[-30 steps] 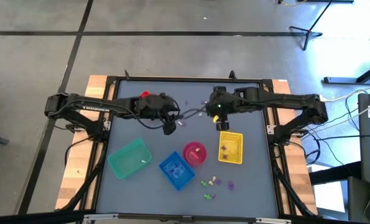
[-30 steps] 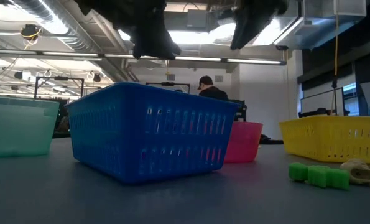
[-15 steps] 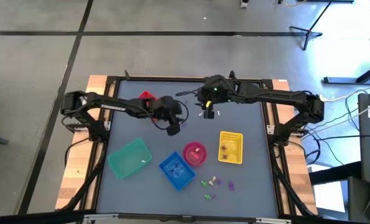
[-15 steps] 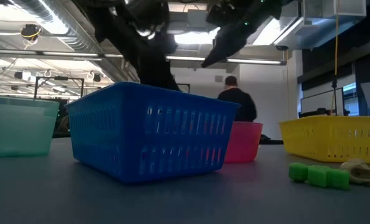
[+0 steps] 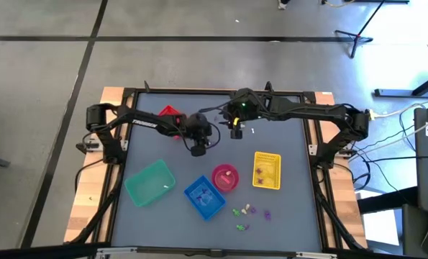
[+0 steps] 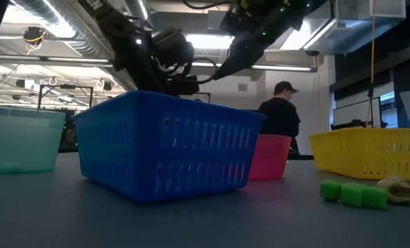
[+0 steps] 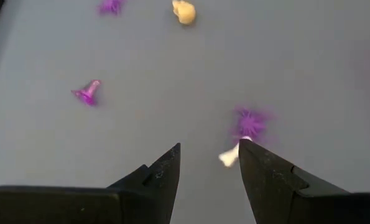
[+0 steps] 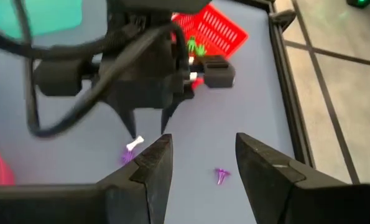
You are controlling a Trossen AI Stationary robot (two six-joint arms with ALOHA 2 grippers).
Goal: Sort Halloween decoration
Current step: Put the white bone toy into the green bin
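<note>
You have five containers on the grey bench [image 5: 293, 208]: one red mesh basket [image 5: 170, 113] at the far edge, one teal basket [image 5: 149, 182], one blue basket [image 5: 204, 196], one pink bowl [image 5: 225, 177] and one yellow basket [image 5: 266, 170] in a row nearer the front.

A loose cluster of tiny green, purple and cream trinkets [image 5: 248, 213] lies on the bench in front of the pink bowl and yellow basket; you cannot count them exactly from above.

Your left pincer [image 7: 208, 163] hangs over the middle of the bench with its fingers apart and holding nothing. Just beyond its fingertips lie one fuzzy purple trinket [image 7: 252, 121] and one small white piece [image 7: 229, 157], touching each other. Farther off are one purple cone-shaped trinket [image 7: 87, 93], one cream lump [image 7: 184, 12] and one more purple piece [image 7: 111, 6].

Your right pincer [image 8: 198, 160] is also parted and empty, facing the left arm, with one small purple trinket [image 8: 221, 175] just past its tips.

Since a second ago, the left pincer has dropped lower toward the bench and the right has edged toward the far edge, leaving the yellow basket.
</note>
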